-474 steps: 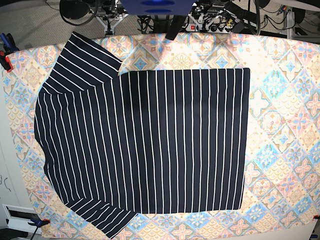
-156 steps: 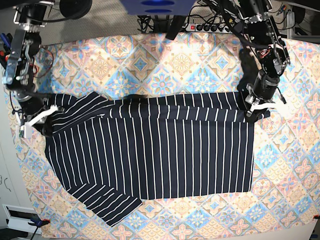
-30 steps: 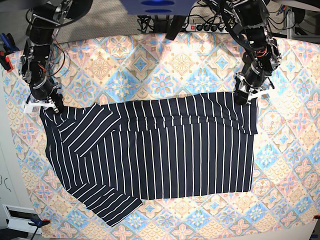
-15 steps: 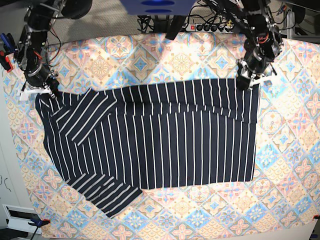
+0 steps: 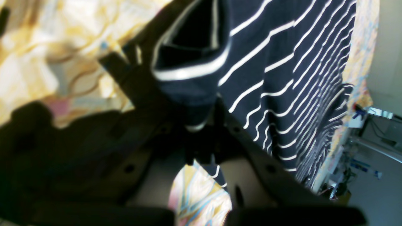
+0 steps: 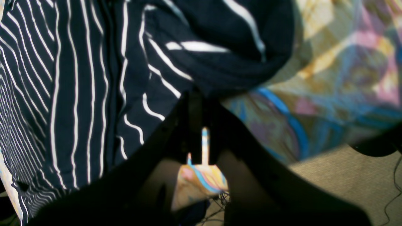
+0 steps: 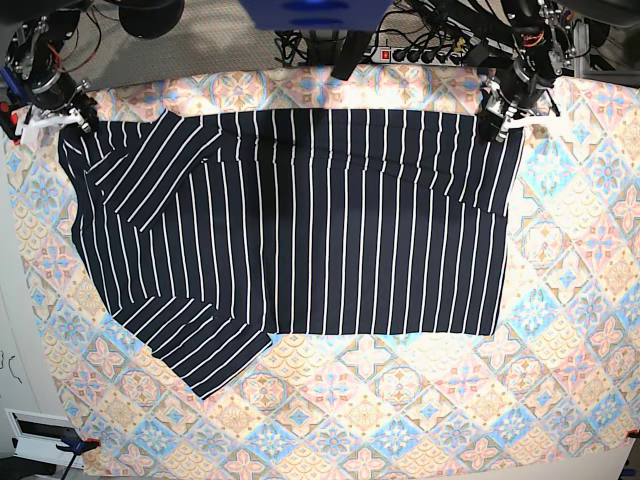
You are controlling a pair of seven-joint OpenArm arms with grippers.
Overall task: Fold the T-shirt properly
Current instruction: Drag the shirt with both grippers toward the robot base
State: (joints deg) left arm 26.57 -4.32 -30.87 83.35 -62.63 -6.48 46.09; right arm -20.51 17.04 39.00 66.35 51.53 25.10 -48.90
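Observation:
The dark navy pinstriped T-shirt (image 7: 300,220) lies spread on the patterned tablecloth (image 7: 400,400), one sleeve folded over its upper left, another sleeve at lower left. My left gripper (image 7: 497,118), at the top right of the base view, is shut on the shirt's top right corner. In the left wrist view the cloth (image 5: 251,62) is pinched between the dark fingers (image 5: 201,138). My right gripper (image 7: 70,115), at the top left, is shut on the shirt's top left corner. The right wrist view shows bunched cloth (image 6: 194,56) pinched in the jaws (image 6: 199,119).
Cables and a power strip (image 7: 420,50) lie beyond the table's far edge. A clamp (image 7: 10,115) sits at the far left edge, another clamp (image 7: 75,443) at the lower left corner. Bare tablecloth shows right of and below the shirt.
Both grippers have pulled the shirt's upper edge toward the far side of the table. The folded-over top layer is still folded and the whole shirt has slid away from the front edge.

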